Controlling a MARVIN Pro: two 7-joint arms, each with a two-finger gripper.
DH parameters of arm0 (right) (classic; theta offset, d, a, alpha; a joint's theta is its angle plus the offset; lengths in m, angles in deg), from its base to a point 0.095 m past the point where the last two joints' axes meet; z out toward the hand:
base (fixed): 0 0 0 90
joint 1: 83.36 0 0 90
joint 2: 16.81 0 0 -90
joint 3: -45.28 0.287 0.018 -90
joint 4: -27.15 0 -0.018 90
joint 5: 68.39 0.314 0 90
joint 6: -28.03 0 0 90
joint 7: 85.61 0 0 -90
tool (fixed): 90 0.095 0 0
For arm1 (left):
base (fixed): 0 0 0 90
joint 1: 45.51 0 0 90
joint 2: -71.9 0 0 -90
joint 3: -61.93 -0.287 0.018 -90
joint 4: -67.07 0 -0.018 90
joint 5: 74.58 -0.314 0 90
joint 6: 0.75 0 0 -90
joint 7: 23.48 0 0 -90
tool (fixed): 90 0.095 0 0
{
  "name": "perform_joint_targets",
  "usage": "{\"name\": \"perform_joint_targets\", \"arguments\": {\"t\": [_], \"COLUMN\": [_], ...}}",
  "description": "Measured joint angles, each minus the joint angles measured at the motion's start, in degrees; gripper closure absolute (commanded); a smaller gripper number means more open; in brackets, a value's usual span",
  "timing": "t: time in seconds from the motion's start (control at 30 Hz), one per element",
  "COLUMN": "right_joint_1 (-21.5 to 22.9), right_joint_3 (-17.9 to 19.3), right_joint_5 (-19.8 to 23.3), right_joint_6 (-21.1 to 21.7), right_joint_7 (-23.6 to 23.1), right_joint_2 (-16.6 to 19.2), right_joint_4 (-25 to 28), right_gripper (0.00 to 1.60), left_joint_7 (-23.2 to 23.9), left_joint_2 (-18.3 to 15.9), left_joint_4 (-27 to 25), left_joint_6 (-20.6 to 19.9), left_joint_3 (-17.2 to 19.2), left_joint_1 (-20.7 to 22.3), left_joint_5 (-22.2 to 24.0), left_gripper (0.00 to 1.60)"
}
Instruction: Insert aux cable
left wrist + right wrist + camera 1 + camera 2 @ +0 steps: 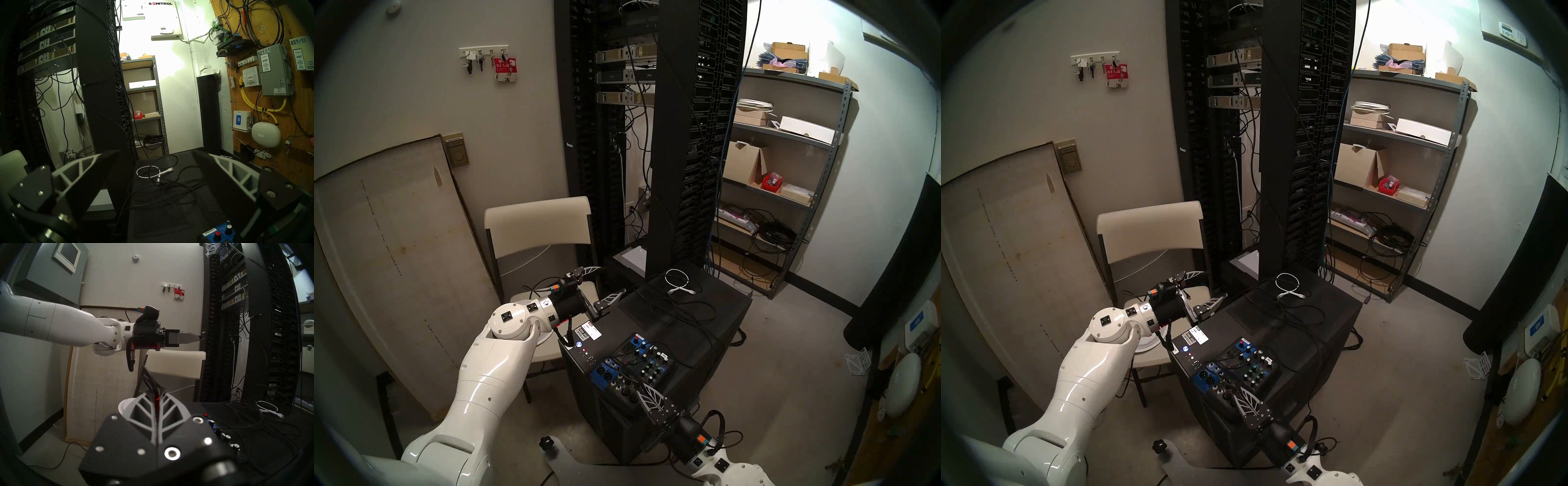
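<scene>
SONITROL on wall panel (151, 10), AT&T on grey box (275, 71)

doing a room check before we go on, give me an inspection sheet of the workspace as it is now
surface: black perforated cabinet top, some free space near the mixer.
job's things: aux cable with its red band pinched in the right claw; blue audio mixer at the cabinet's near corner, right under that claw.
clutter: coiled white cable at the far end.
grippers: right claw shut on the aux cable; left claw open, empty, off the cabinet's far-left edge.
cables: loose black cables strewn over the top.
surroundings: beige chair beside the cabinet, server rack behind, metal shelf unit to the right.
</scene>
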State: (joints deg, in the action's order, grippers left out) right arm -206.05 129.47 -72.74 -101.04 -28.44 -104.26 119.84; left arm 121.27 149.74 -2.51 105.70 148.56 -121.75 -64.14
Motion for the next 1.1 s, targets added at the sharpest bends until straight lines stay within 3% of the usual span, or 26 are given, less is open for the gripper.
{"name": "perform_joint_targets", "arguments": {"t": [1.1], "right_joint_1": [0.8], "right_joint_3": [-0.1], "right_joint_5": [-0.6], "right_joint_6": [0.1], "right_joint_7": [-0.2], "right_joint_2": [0.6], "right_joint_4": [-0.7], "right_gripper": [1.60], "left_joint_7": [0.0], "left_joint_2": [0.0], "left_joint_4": [0.0], "left_joint_6": [0.0], "left_joint_3": [0.4], "left_joint_1": [0.1], "left_joint_5": [-0.4], "left_gripper": [0.00]}}
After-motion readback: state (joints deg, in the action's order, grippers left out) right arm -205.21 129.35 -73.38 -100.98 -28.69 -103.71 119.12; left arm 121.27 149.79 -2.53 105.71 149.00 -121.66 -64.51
